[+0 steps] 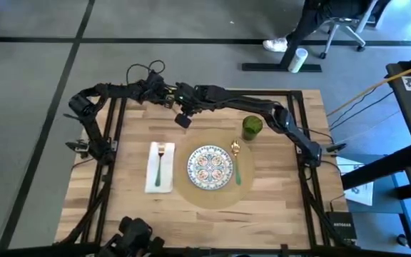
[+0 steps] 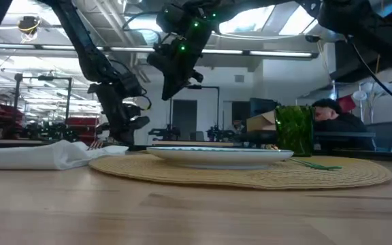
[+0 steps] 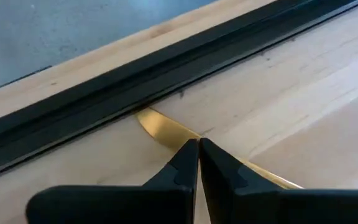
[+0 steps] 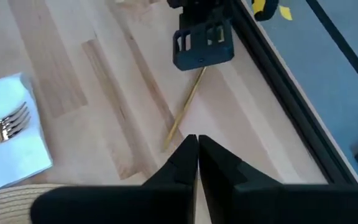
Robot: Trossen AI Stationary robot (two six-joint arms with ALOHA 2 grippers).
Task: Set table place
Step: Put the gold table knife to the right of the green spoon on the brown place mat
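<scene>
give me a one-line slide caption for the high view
Both grippers meet at the table's far edge while plate, fork and green cup sit placed.

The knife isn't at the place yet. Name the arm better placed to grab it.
Left. The left gripper sits right over the gold knife near the far edge of the table, jaws shut. The right gripper hovers higher above the table, jaws also shut.

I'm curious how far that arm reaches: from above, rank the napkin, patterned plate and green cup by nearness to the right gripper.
From right gripper:
1. Napkin, toward left, and plate, centre: too close to call.
2. Green cup, right side.
</scene>
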